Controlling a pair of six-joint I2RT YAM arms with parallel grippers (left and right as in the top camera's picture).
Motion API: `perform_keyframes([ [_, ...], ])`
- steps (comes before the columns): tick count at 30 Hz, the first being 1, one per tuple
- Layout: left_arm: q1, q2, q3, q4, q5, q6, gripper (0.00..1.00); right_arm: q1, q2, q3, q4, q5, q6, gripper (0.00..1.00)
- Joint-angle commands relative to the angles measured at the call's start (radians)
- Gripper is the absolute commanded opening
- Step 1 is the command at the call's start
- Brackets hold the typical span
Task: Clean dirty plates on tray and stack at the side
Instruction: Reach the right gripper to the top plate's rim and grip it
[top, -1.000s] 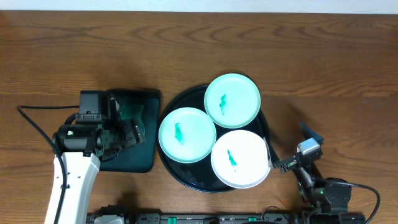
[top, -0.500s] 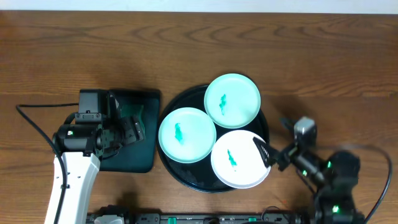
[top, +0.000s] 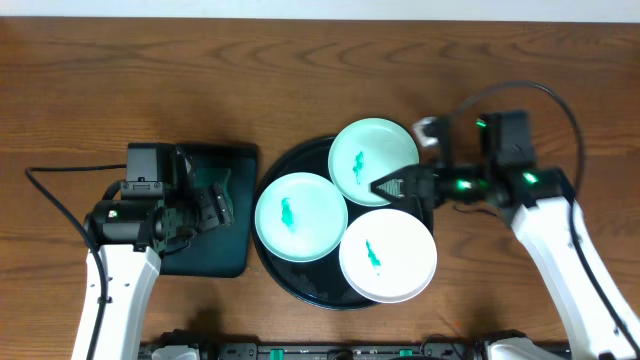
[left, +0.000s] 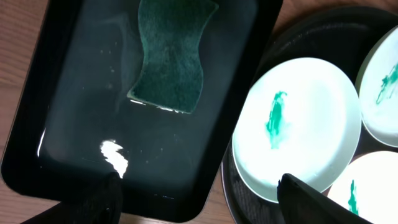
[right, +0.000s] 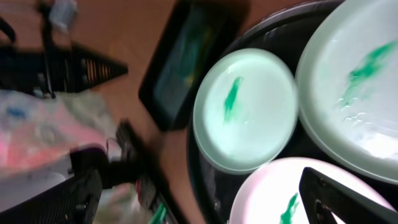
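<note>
tabletop (top: 300, 80): wood-grain, plenty of room right of the round tray for the stack; nothing stacked yet
round black tray (top: 303, 160): centre of the table, glossy, raised rim; all three plates sit on it, packed rim to rim, each with a green smear in the middle
rectangular tray (top: 215, 255): just left of the round one; there is a glint on its floor, so probably wet
plates: mint upper plate (top: 365, 150) at the far right of the tray, mint left plate (top: 300, 217), white plate (top: 387, 255) nearest the robot; they look thin, stiff and light, with a glossy face, so I expect them to be slippery; they are shallow with a low lip, so the only real hold is the rim, one finger over and one under; take the outer rim facing the tray edge, since the inner sides are crowded by neighbouring plates; a light plate may skate when wiped, so it needs pinning
sponge (left: 171, 53): dark green, waisted, lying in the rectangular tray; it looks soft and compressible; pinch across the narrow waist
left gripper (left: 199, 186): jaws spread wide, empty; over the near end of the rectangular tray, sponge ahead of it and apart
right gripper (right: 199, 180): jaws spread wide, empty; above the round tray, over the gap between the upper and white plates; cannot tell if it is touching anything
</note>
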Motion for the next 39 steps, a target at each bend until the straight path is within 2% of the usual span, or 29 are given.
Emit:
perform_keyframes([
  [1,-0.002,0.001,0.028,0.001,0.005,0.013,0.80,0.108,0.096,0.134,-0.125,0.177,-0.077,0.99],
  [4,-0.002,0.001,0.028,0.001,0.005,0.013,0.80,0.168,0.138,0.179,-0.204,0.358,-0.057,0.99],
  [7,-0.002,0.001,0.028,0.001,0.005,0.013,0.80,0.227,0.154,0.177,-0.202,0.526,-0.060,0.99],
  [10,-0.002,0.001,0.028,0.000,0.006,0.013,0.80,0.245,0.159,0.176,-0.212,0.512,0.018,0.99],
  [21,-0.002,0.001,0.028,-0.005,0.005,0.013,0.80,0.256,0.178,0.174,-0.164,0.494,0.029,0.99],
  [24,-0.002,0.001,0.028,-0.004,0.005,0.013,0.80,0.272,0.222,0.174,-0.145,0.498,0.103,0.99],
  [26,-0.002,0.001,0.028,-0.006,0.005,0.013,0.80,0.298,0.283,0.174,-0.090,0.509,0.216,0.89],
  [28,-0.002,0.001,0.027,-0.007,0.005,0.013,0.80,0.315,0.329,0.174,-0.042,0.533,0.305,0.86],
  [30,-0.002,0.001,0.027,-0.007,0.005,0.013,0.80,0.331,0.370,0.174,-0.004,0.540,0.352,0.84],
  [31,-0.002,0.001,0.027,-0.007,0.005,0.013,0.80,0.346,0.413,0.174,0.031,0.539,0.369,0.78],
  [32,-0.002,0.001,0.027,-0.007,0.005,0.013,0.80,0.355,0.435,0.174,0.048,0.536,0.369,0.76],
  [39,-0.002,0.001,0.025,-0.008,0.005,0.013,0.80,0.396,0.508,0.174,0.097,0.536,0.385,0.74],
])
